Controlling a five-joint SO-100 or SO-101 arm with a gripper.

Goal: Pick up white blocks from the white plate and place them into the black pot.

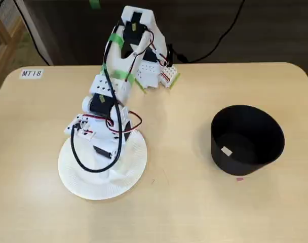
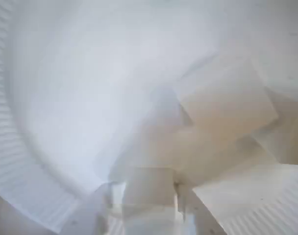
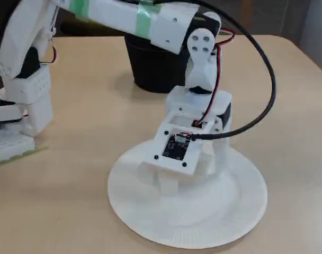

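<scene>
A pale beige wooden table [image 1: 184,202] carries everything, with a dark wall and black cables behind it in a fixed view. The white two-finger gripper [image 3: 174,182] is lowered onto the round white paper plate with the ribbed rim [image 3: 224,222], its tip touching or almost touching the plate's surface. In the wrist view the gripper [image 2: 154,196] is blurred and very close to the plate [image 2: 21,161]; several small off-white cube blocks [image 2: 227,103] lie packed together just beside its tip, one pale block seems to sit between the fingers, but I cannot tell if the gripper is pressing it or is released. The white arm with green tape bands [image 1: 124,76] reaches from its base at the table's far edge down over the plate [image 1: 78,182] and hides the blocks there. The matte black round pot [image 1: 247,139] stands well apart from the plate, to its right in that fixed view, and one small white block [image 1: 226,151] lies on its bottom. In the other fixed view the pot [image 3: 150,69] is behind the plate
</scene>
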